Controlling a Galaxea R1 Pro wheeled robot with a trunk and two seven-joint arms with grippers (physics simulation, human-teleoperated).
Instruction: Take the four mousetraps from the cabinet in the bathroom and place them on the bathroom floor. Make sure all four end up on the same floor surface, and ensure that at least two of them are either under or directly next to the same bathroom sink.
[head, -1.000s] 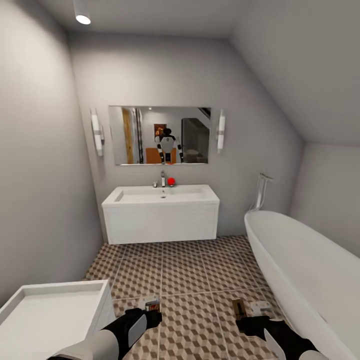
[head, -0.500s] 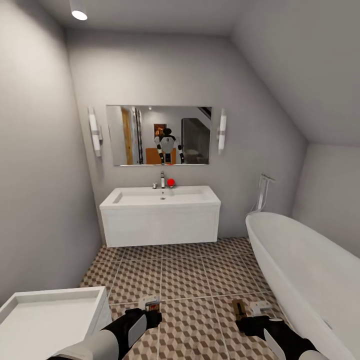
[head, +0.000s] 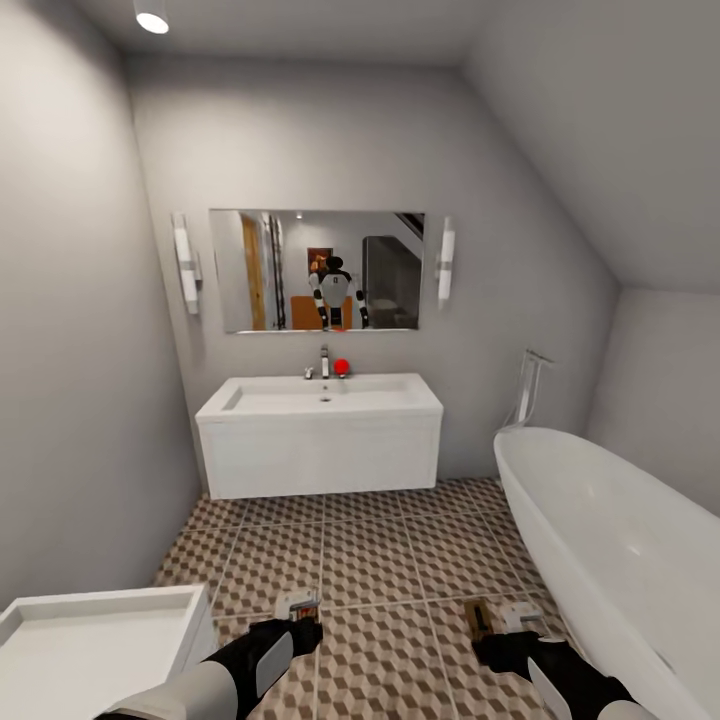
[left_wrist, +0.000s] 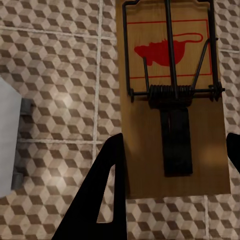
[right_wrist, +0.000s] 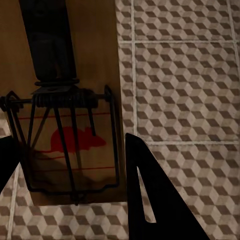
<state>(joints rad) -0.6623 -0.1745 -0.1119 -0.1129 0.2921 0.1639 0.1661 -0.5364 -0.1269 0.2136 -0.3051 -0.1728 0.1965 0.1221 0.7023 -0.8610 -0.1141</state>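
Bathroom sink (head: 320, 400) now nearer; each end effector (left_wrist: 170, 150) (right_wrist: 70, 150) clamping a mousetrap (left_wrist: 172, 65) (right_wrist: 65, 55).

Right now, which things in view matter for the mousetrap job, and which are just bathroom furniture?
Job:
left mousetrap, held
right mousetrap, held
bathroom floor
bathroom sink

Not part of it:
bathtub
mirror
red ball

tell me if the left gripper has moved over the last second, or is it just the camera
No. The left gripper with its mousetrap keeps its place in the head view; the sink and mirror shift, so the camera moved.
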